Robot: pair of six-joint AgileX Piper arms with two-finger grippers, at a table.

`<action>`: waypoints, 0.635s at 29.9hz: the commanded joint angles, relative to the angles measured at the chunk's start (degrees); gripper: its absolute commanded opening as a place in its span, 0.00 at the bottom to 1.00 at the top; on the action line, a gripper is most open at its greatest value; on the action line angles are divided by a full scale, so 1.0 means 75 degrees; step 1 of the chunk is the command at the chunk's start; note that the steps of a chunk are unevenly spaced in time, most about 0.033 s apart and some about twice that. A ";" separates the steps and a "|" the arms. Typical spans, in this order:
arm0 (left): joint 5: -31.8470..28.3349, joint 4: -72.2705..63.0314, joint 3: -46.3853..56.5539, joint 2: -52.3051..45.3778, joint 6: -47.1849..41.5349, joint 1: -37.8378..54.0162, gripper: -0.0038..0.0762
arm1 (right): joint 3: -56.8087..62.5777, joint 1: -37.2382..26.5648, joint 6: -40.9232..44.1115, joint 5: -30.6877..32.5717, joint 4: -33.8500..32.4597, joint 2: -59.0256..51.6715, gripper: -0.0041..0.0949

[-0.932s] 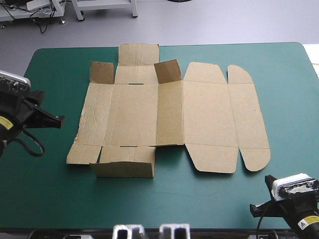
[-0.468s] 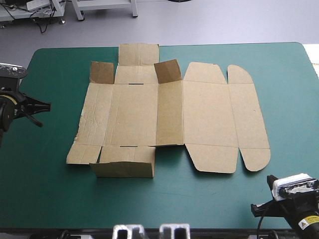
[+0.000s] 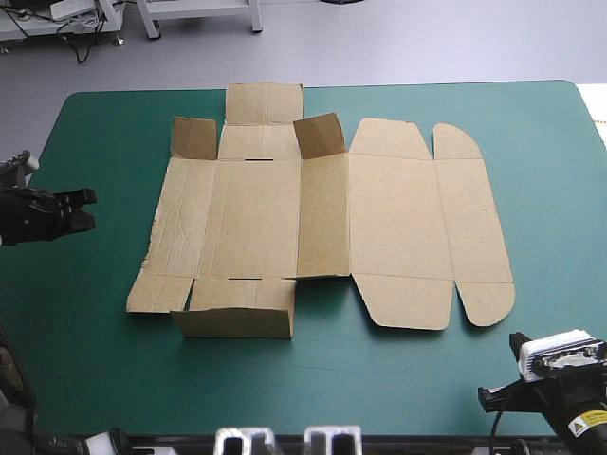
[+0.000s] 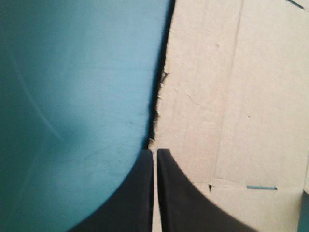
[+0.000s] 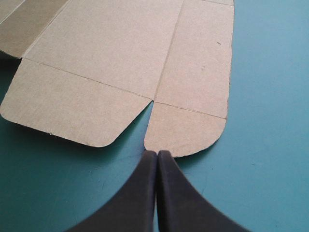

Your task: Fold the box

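The brown box (image 3: 322, 218) lies opened out, mostly flat, in the middle of the teal-green table (image 3: 531, 133). One flap (image 3: 234, 320) on its near side stands up. The left gripper (image 4: 155, 151) is by the table's left edge, black fingers pressed together, pointing toward the box's ragged left side. The right gripper (image 5: 157, 152) is at the near right corner, fingers also pressed together, pointing at a rounded flap (image 5: 186, 130).

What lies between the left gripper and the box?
Only bare teal-green cover, seen in the high view, separates the left gripper from the box.
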 commanded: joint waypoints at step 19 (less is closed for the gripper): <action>0.1003 -0.0093 -0.0262 0.1598 0.0759 0.0034 0.16 | -0.0189 0.0010 -0.0054 -0.0532 0.0031 0.0128 0.02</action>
